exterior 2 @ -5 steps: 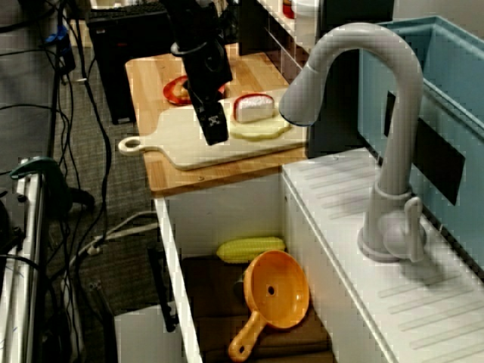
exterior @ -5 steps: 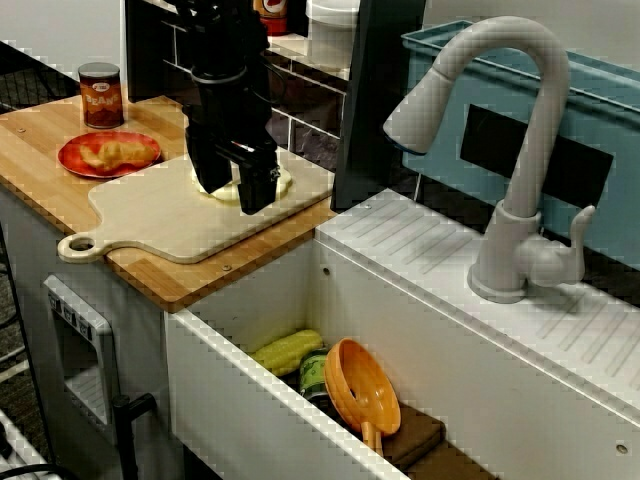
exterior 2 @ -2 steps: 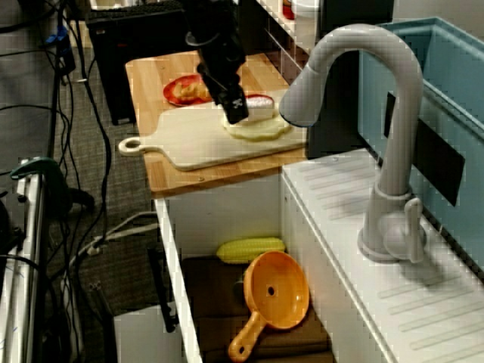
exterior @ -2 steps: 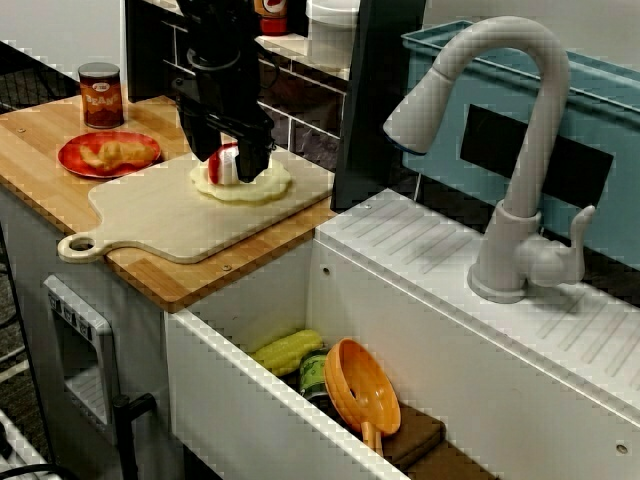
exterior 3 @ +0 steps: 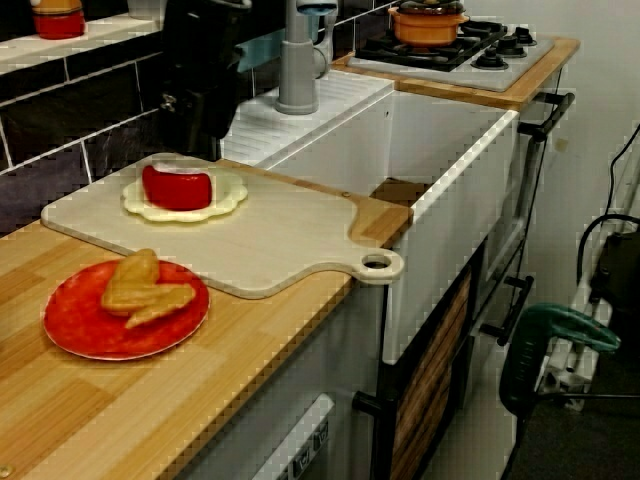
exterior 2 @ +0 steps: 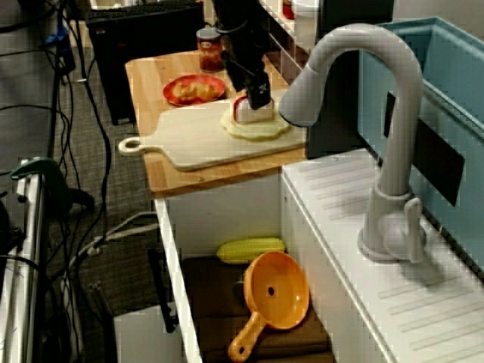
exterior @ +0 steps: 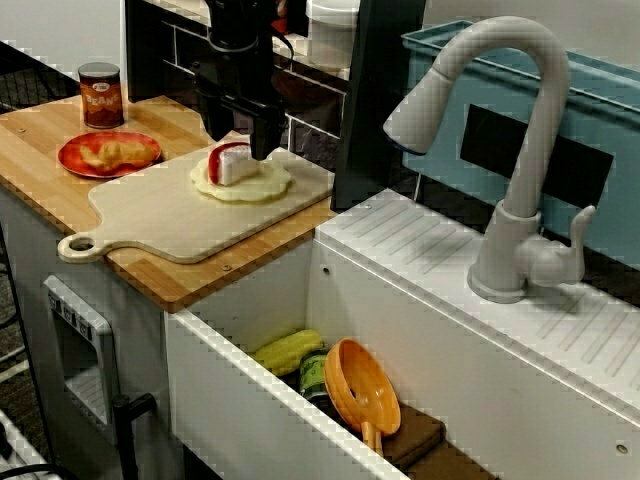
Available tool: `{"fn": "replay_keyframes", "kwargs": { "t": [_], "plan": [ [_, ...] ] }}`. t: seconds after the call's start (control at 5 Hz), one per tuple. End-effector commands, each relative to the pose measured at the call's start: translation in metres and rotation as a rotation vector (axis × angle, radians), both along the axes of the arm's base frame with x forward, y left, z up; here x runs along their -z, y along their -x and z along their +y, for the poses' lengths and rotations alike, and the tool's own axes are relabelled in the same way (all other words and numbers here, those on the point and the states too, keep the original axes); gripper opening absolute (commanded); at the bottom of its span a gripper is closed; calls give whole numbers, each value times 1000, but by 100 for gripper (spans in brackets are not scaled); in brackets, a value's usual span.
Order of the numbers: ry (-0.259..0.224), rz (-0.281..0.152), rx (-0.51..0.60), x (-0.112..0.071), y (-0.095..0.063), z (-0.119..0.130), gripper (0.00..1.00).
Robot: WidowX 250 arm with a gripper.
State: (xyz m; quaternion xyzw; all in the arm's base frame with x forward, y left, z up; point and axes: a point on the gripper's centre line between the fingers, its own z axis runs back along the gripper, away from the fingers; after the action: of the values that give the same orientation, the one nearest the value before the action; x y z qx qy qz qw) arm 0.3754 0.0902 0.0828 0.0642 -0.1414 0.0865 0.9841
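**Hovering open above the red wedge on its disc**

The gripper [exterior: 240, 142] hangs with its fingers spread and nothing between them. In the front view they stand a little above and behind the red wedge [exterior: 230, 163]. The view along the counter shows a gap between the fingertips and the wedge.

Directly beneath the gripper, the wedge lies flat on a pale scalloped disc [exterior: 268, 186], at the back end of the cutting board [exterior: 160, 215]. Judged from this, the wedge is set down and free of the fingers, and the arm is not yet clear of the board.

Farther out along the counter are a red plate [exterior: 72, 163] holding a pastry piece [exterior: 112, 152], then a can [exterior: 100, 95]. The other way, lower down, the sink [exterior: 230, 400] holds corn [exterior: 287, 350] and an orange strainer [exterior: 362, 385].
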Motion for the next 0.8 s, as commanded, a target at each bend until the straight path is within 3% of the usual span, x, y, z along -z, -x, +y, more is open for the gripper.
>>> {"fn": "replay_keyframes", "kwargs": {
  "t": [0.0, 0.4, 0.6],
  "plan": [
    [-19, -33, 2, -39, -13, 29, 100],
    [-25, -40, -7, -29, -7, 37, 100],
    [12, -31, -34, -24, -8, 37, 100]
  ]
}}
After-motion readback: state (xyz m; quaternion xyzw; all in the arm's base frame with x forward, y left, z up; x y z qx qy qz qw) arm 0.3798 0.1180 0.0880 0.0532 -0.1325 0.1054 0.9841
